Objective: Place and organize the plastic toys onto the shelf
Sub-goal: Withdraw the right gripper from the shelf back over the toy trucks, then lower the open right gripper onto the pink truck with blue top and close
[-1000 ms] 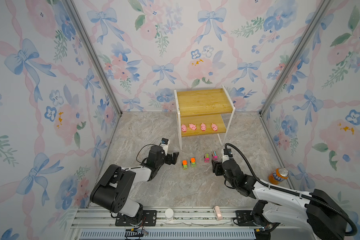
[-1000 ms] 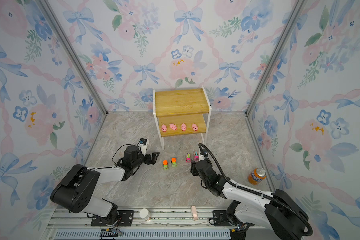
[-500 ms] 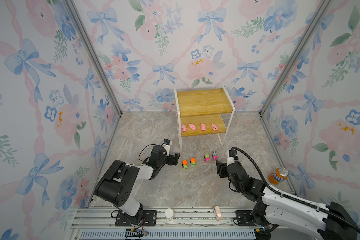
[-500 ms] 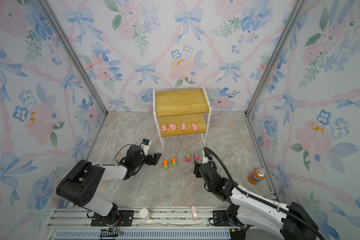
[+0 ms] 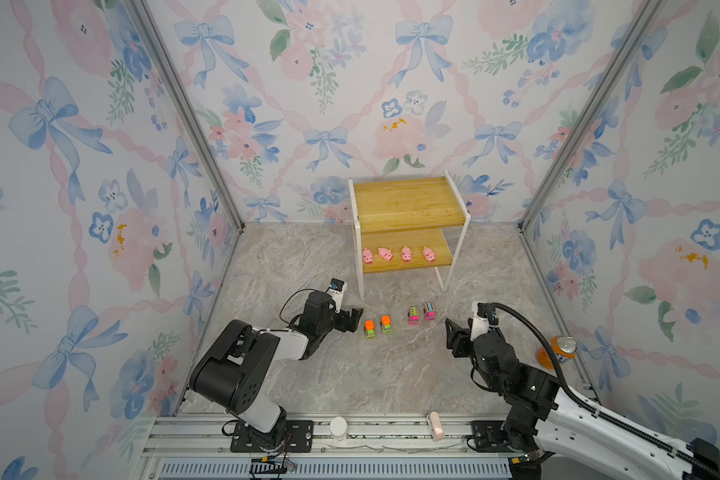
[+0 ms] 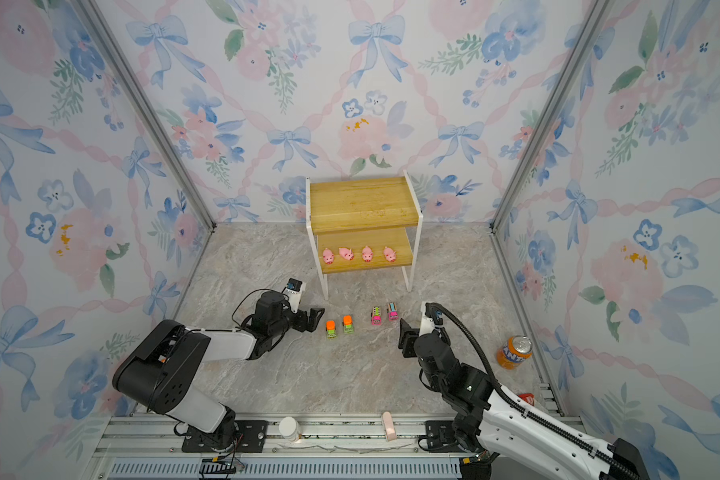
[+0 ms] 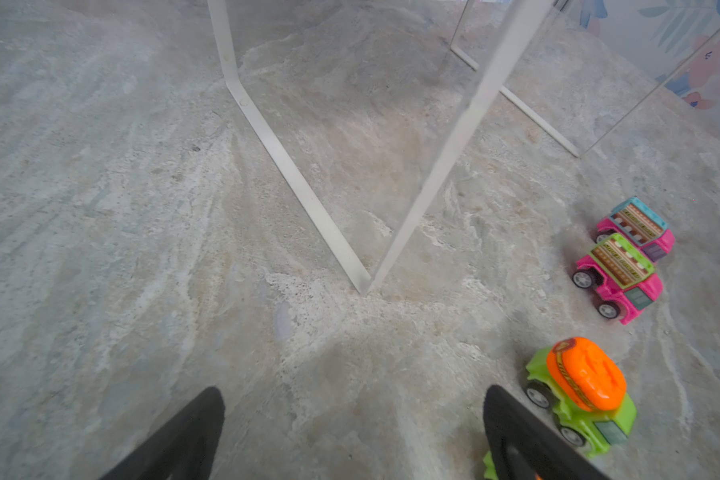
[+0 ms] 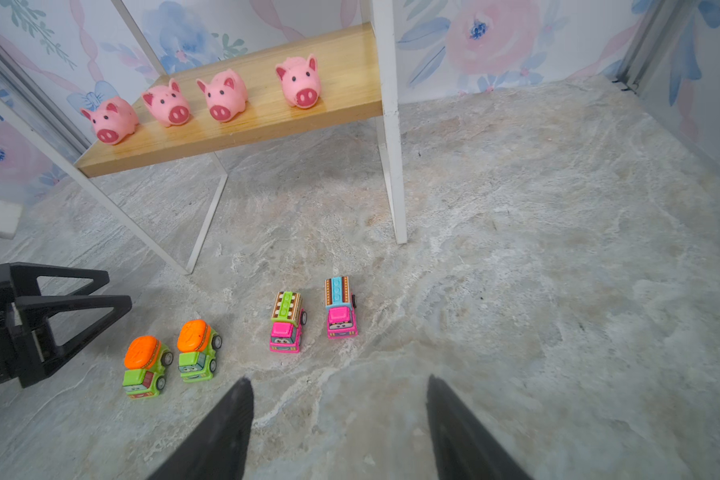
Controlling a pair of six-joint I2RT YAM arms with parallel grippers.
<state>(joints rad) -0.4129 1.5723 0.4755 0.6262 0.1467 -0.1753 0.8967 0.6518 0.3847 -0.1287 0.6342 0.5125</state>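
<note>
1. The left jaws, at the end of the left arm [image 5: 283, 345], are hanging low over the bench [image 5: 350, 374], just in front of the front left leg of the shelf [image 5: 408, 203]. They are standing spread wide, and the left wrist view is showing only bare bench between them.
2. One side of the left jaws is sitting just beside the left green truck [image 5: 370, 328]. In the left wrist view that truck is peeking out as a green sliver behind it, and I cannot tell whether they are touching.
3. The right green truck [image 7: 582, 395] is standing beside its twin, apart from the left jaws.
4. The right jaws, on the right arm [image 5: 495, 357], are hanging well above the bench near the right end of the toy row. They are standing spread apart and are holding nothing; bare bench is showing between them in the right wrist view.
5. The two pink buses [image 8: 287, 322] are standing side by side on the bench ahead of the right jaws, near them but not touching, with their noses facing that way.
6. The shelf is standing against the back wall, and four pink pigs [image 8: 225, 97] are sitting in a row on its lower board, snouts facing forward.
7. The soda can [image 5: 560, 351] is standing upright by the right wall, well apart from the toys.
</note>
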